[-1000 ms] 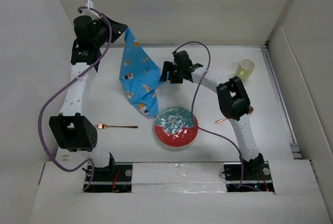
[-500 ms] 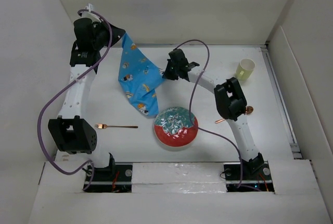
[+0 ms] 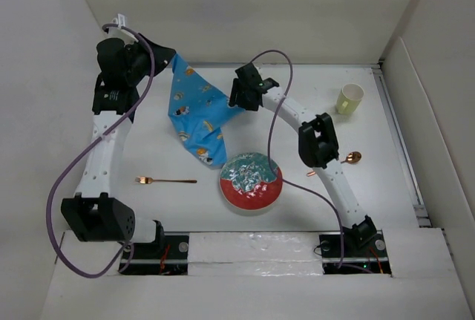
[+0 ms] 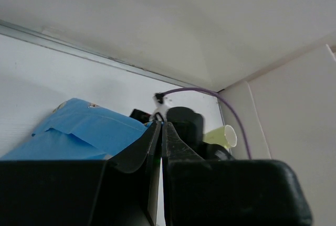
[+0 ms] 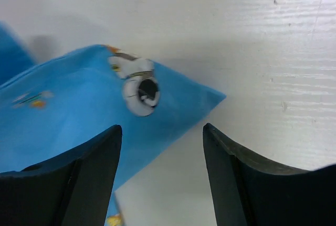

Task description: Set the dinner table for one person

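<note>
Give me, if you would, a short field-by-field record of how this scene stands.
left gripper: shut on one corner of the blue cloth mat, that corner lifted
right gripper: open, jaws either side of another corner of the mat
dish: red and teal, on the table, close to the mat's lowest tip
fork: flat, left of the dish
spoon: right of the dish, beside the right arm
cup: pale yellow, far right

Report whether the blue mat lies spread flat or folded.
Folded: the blue mat hangs creased from the shut left gripper, lower end on the table.
</note>
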Controlling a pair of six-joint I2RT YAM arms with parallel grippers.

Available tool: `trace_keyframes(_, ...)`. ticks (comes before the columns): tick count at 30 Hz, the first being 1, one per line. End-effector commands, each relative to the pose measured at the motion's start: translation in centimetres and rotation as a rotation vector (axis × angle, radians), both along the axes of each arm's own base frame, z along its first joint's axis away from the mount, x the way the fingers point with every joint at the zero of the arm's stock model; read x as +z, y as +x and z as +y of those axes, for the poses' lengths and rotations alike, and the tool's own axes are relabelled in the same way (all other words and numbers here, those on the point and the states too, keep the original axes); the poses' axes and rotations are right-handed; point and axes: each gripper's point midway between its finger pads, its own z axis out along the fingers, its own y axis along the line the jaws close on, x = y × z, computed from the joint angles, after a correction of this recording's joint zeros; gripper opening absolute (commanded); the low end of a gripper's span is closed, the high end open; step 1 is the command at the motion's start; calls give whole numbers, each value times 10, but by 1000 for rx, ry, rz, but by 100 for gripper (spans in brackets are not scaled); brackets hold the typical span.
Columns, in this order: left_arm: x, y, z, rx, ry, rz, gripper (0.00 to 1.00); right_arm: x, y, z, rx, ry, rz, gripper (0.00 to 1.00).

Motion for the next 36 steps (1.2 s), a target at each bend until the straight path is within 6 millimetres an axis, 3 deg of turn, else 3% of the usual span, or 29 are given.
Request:
trace_keyframes(1,36,-29,-3,-21,-21,-101,0,-22,-9,-10,-8,-97,76,69)
trace_keyframes(2,35,-36,-7,-32,-23,-100,0,-34,-9,-9,-11,-99,95,69)
trace_keyframes(4,32,-42,-11,-39,-23,-94,0,-38,-8,-6,-18,-85,102,68)
trace_keyframes(5,30,-46,-14,-48,-22,-90,0,-41,-8,-4,-23,-71,109,57)
trace_keyframes(7,28,-50,-13,-44,-16,-83,0,-44,-8,-2,-29,-58,115,47)
trace_keyframes(8,27,-55,-16,-49,-10,-85,0,-44,-6,2,-29,-37,106,32)
trace_keyframes(10,26,-57,-12,-31,4,-82,0,-40,-5,10,-25,-18,90,17)
trace_keyframes(13,28,-62,-9,-18,31,-82,0,-38,-2,17,-22,12,81,17)
trace_keyframes(17,32,-66,-7,-13,47,-90,0,-36,-10,26,-11,3,80,62)
trace_keyframes(19,30,-68,-7,-11,46,-88,0,-39,-18,30,7,0,87,62)
trace_keyframes(23,26,-79,-7,-17,38,-80,0,-44,-39,50,68,-17,116,50)
trace_keyframes(27,27,-88,-4,-3,51,-79,0,-46,-51,58,84,-33,127,37)
trace_keyframes(28,27,-89,-3,4,61,-82,0,-46,-51,58,83,-35,128,29)
trace_keyframes(29,28,-91,-2,8,67,-87,0,-46,-49,57,67,-30,123,12)
trace_keyframes(31,26,-92,2,23,84,-80,0,-32,-40,63,57,8,74,4)
trace_keyframes(32,27,-94,4,31,100,-87,0,-35,-41,60,47,3,67,0)
trace_keyframes(34,28,-93,12,75,131,-86,0,13,-27,68,46,77,-55,0)
trace_keyframes(35,30,-91,17,95,158,-84,0,17,-28,62,45,62,-79,0)
trace_keyframes(36,35,-90,21,114,172,-92,0,64,-25,61,49,99,-161,0)
